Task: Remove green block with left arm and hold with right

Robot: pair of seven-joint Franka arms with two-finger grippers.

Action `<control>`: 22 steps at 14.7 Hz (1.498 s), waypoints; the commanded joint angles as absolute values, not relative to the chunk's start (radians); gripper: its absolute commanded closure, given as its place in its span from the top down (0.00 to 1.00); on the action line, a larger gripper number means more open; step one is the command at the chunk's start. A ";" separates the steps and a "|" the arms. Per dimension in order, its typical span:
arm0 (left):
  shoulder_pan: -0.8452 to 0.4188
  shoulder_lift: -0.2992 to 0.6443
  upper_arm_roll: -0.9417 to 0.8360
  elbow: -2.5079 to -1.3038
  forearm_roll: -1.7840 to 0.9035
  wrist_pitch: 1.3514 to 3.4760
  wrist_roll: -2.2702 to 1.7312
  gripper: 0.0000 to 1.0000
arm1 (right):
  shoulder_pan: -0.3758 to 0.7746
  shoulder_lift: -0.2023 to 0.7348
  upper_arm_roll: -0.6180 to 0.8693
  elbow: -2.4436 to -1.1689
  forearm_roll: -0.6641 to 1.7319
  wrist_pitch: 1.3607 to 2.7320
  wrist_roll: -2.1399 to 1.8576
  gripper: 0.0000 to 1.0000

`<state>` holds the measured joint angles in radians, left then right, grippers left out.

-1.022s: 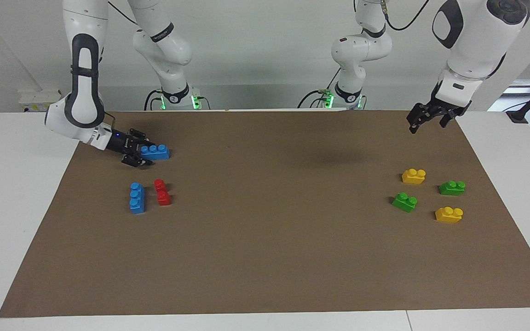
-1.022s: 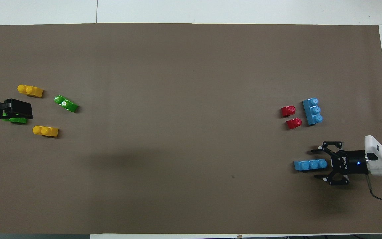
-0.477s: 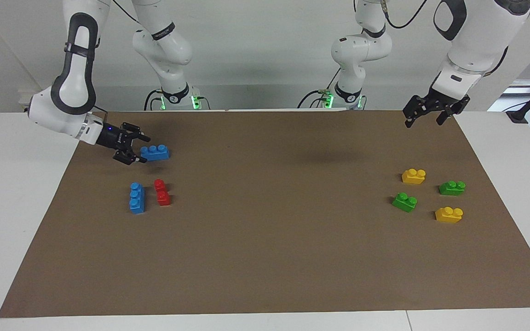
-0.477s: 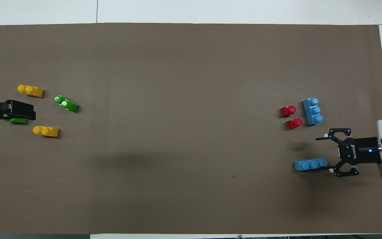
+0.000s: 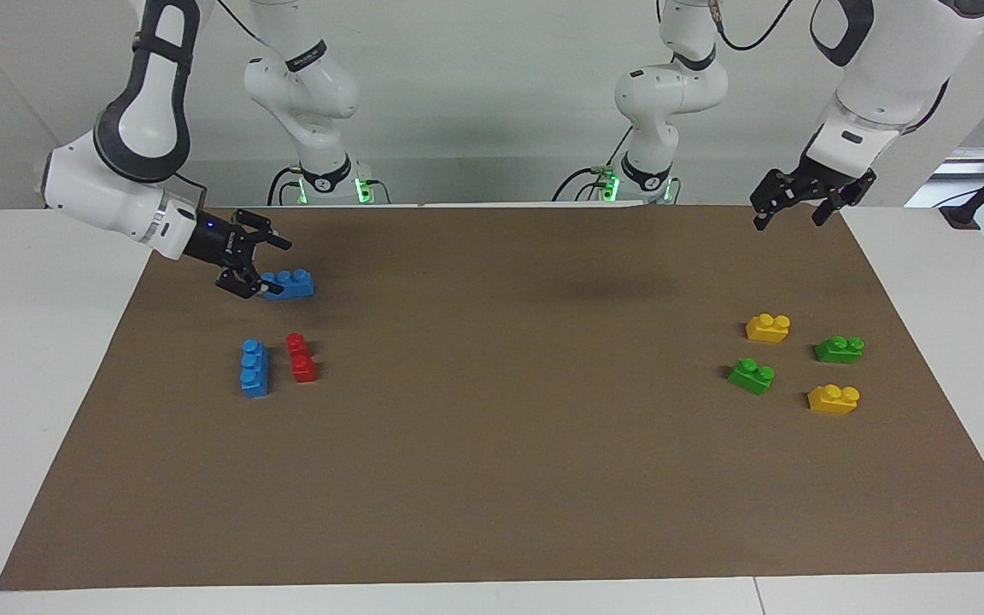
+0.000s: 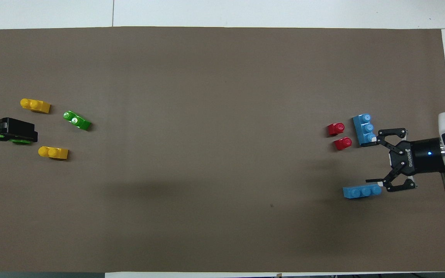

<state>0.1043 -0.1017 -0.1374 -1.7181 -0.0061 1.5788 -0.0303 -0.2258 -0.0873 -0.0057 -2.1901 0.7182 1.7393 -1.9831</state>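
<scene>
All the blocks lie loose and apart on brown paper covering a white tabletop (image 5: 14,359); nothing looks left to separate. Two green blocks sit among yellow ones. Left hand (image 5: 787,207) hangs wide and empty above them; right hand (image 5: 263,268), wide, hovers by a blue block (image 5: 290,284). White wall.

Two white jointed arms, black joint bands, black cables. Right gripper (image 5: 273,267): black linkage fingers, white lettering, blue light just back from jaws. Left gripper (image 5: 787,215): black, unlit.
</scene>
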 commanded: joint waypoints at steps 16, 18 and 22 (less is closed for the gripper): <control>0.044 -0.103 -0.084 -1.693 -0.021 1.559 -0.023 1.00 | 0.061 -0.084 0.000 -1.835 0.258 1.757 -0.657 1.00; 0.044 -0.103 -0.084 -1.694 -0.021 1.560 -0.023 1.00 | 0.055 -0.074 0.000 -1.803 0.195 1.724 -0.568 1.00; 0.038 -0.104 -0.086 -1.695 -0.021 1.560 -0.023 1.00 | 0.080 -0.017 0.002 -1.668 0.072 1.626 -0.368 1.00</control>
